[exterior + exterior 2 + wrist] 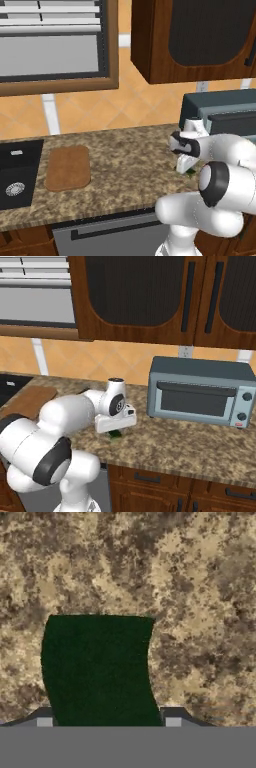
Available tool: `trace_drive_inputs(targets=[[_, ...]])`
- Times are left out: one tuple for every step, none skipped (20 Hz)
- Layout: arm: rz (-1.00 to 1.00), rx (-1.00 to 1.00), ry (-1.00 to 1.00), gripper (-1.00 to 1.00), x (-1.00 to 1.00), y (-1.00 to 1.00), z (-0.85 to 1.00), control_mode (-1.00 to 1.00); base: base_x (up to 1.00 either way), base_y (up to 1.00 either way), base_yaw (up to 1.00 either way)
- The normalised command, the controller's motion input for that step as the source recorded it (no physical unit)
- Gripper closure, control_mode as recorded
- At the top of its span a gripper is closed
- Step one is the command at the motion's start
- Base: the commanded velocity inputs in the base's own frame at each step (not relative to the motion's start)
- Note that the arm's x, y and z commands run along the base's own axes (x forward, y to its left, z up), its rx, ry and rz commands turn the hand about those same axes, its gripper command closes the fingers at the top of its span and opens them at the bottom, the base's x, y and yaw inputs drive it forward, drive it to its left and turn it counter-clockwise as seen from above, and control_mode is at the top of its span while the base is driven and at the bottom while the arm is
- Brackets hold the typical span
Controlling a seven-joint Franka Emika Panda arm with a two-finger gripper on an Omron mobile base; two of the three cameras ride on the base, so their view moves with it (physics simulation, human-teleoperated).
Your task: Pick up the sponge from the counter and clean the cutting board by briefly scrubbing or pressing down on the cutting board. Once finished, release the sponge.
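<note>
Gripper (115,432) low over the counter (130,150), pointing straight down, to the left of the toaster oven (200,393). Hand view: sponge (97,669) dark green, flat on the granite, sitting between the two fingertips (44,722), which flank its near end on either side. Fingers look close against the sponge's sides, but whether they are pinching it or just bracketing it I cannot tell. Sponge seems to rest on the stone, not lifted.

Right base view: a sliver of green shows under the hand. Left base view: same sliver at the hand's lower edge, mostly hidden by the arm.

Cutting board (68,167) lies flat on the counter well to the left of the sponge, just beside the black sink (17,172). Board bare. Dark wood cabinets (165,296) above.
</note>
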Motion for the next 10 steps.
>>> trace_drive_inputs(targets=[[0.0, 0.0, -0.25, 1.0, -0.37, 0.03, 0.62, -1.0, 0.0, 0.0, 0.0], [0.0, 0.0, -0.27, 1.0, -0.36, 0.19, 0.64, -1.0, 0.0, 0.0, 0.0], [0.0, 0.0, -0.3, 1.0, -0.36, 0.29, 0.69, -1.0, 0.0, 0.0, 0.0], [0.0, 0.0, -0.31, 1.0, -0.36, 0.46, 0.59, -1.0, 0.0, 0.0, 0.0], [0.0, 0.0, -0.31, 1.0, -0.35, 0.62, 0.45, -1.0, 0.0, 0.0, 0.0], [0.0, 0.0, -0.32, 1.0, -0.39, 0.77, 0.36, -1.0, 0.0, 0.0, 0.0], [0.0, 0.0, -0.3, 1.0, -0.31, 0.94, 0.27, -1.0, 0.0, 0.0, 0.0], [0.0, -0.01, -0.27, 1.0, -0.19, 1.0, 0.34, -1.0, 0.0, 0.0, 0.0], [0.0, 0.0, -0.17, 1.0, 0.0, 1.0, 0.38, -1.0, 0.0, 0.0, 0.0], [0.0, 0.0, -0.11, 1.0, 0.0, 1.0, 0.41, -1.0, 0.0, 0.0, 0.0]])
